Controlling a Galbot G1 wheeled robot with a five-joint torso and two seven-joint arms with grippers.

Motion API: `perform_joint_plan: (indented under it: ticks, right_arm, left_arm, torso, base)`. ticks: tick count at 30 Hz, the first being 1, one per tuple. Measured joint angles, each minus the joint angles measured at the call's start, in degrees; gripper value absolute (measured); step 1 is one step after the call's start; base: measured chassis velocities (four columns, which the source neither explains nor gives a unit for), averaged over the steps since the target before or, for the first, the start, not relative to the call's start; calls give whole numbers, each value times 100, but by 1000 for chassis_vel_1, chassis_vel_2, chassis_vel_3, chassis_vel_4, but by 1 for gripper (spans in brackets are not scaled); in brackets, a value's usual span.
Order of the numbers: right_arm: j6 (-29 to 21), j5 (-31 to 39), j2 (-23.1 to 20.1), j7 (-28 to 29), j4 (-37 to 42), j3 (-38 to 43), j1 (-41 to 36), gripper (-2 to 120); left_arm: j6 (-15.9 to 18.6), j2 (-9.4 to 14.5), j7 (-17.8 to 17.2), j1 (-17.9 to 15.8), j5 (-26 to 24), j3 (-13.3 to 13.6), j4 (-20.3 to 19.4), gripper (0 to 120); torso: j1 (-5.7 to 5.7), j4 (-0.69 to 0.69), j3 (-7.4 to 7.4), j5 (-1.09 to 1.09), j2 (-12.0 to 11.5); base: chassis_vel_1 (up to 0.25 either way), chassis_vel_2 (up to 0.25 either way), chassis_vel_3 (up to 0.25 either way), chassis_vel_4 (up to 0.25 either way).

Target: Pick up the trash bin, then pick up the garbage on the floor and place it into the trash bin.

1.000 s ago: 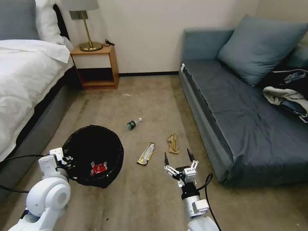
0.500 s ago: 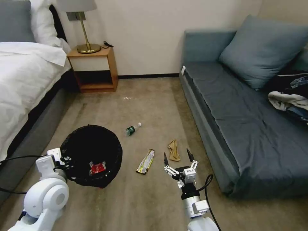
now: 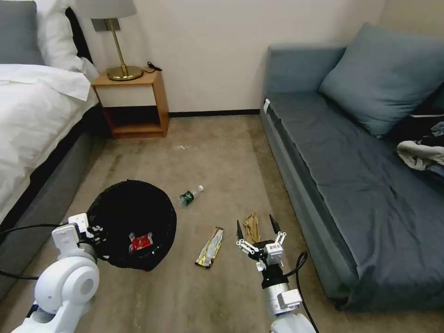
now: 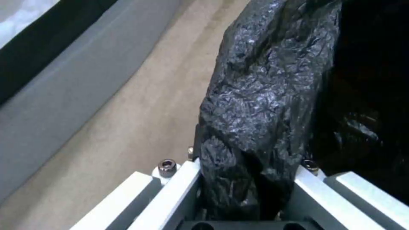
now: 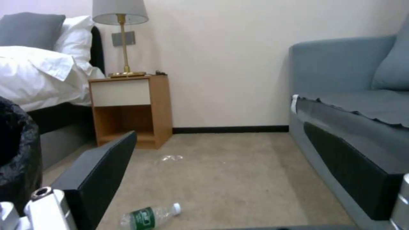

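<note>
Here, the grey sofa (image 3: 351, 185) fills the right side of the head view and the white bed (image 3: 32, 115) the upper left, with a wooden nightstand (image 3: 132, 104) carrying a brass lamp (image 3: 121, 51) between them against the far wall. On the carpet at lower left sits the trash bin (image 3: 132, 224), its crinkly black bag folded over the rim, and a flattened red-and-white wrapper (image 3: 141, 242) lies inside at the bottom. The left gripper (image 3: 90, 231) is at the bin's near-left rim; in the left wrist view its fingers (image 4: 170, 191) are clamped on either side of the bunched black bag at the rim.

The right gripper (image 3: 256, 226) hangs at lower centre with its two dark fingers spread wide, holding nothing, and the crumpled tan paper (image 3: 251, 224) shows between them on the floor beyond. Just left of it lies the long yellow-silver snack wrapper (image 3: 209, 247). Above that, toward the frame's middle, the small clear bottle (image 3: 190, 196) with its green label and white cap lies on its side, near the bin's upper right edge.
</note>
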Motion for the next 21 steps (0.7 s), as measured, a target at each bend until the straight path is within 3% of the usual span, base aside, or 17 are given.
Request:
perform_joint_plan:
  ticks: [21]
  right_arm:
    - [209,-137,20,38,-137,-27,1,100]
  left_arm:
    - [-1,-43,-13,43,16,7,-41,1]
  torso:
    - [0,-1,0,0,0]
  base:
    - [-113,106,108,-108]
